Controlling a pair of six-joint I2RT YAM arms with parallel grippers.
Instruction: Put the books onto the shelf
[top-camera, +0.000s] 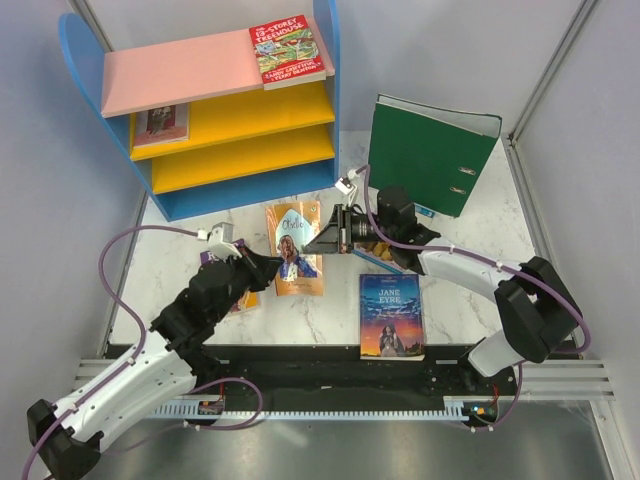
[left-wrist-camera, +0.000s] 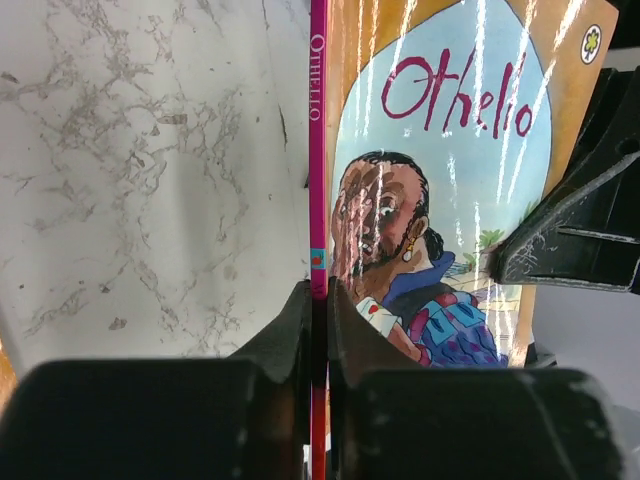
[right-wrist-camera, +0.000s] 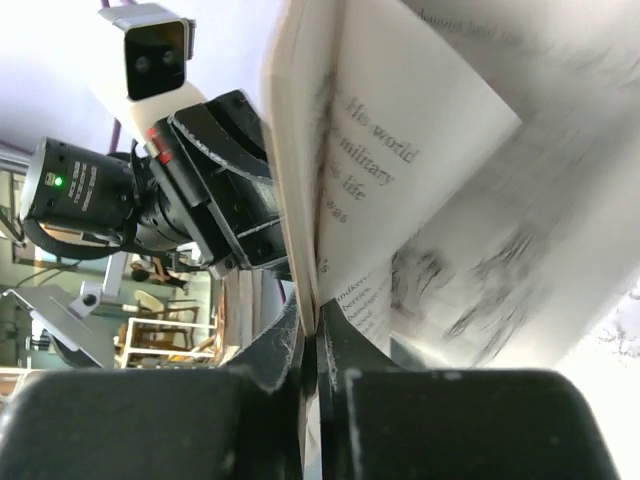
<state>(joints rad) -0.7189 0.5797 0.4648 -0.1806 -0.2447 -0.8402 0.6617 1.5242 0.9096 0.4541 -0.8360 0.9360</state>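
The tan "Othello" book (top-camera: 295, 250) is held off the marble table between both arms. My left gripper (top-camera: 268, 268) is shut on its pink spine (left-wrist-camera: 318, 150), the jaws (left-wrist-camera: 320, 295) pressed on either side. My right gripper (top-camera: 322, 238) is shut on the opposite edge, pinching the cover (right-wrist-camera: 300, 180) while the inner pages (right-wrist-camera: 430, 200) fan loose beside it. "Jane Eyre" (top-camera: 391, 315) lies flat near the front edge. The red "Treehouse" book (top-camera: 288, 50) lies on the shelf's pink top (top-camera: 180, 75). Another book (top-camera: 160, 122) rests on the upper yellow board.
A big green binder (top-camera: 430, 150) stands at the back right, behind my right arm. A purple and yellow book (top-camera: 245, 298) lies partly hidden under my left arm. A blue edge (top-camera: 375, 255) shows beneath the right arm. Grey walls close in both sides.
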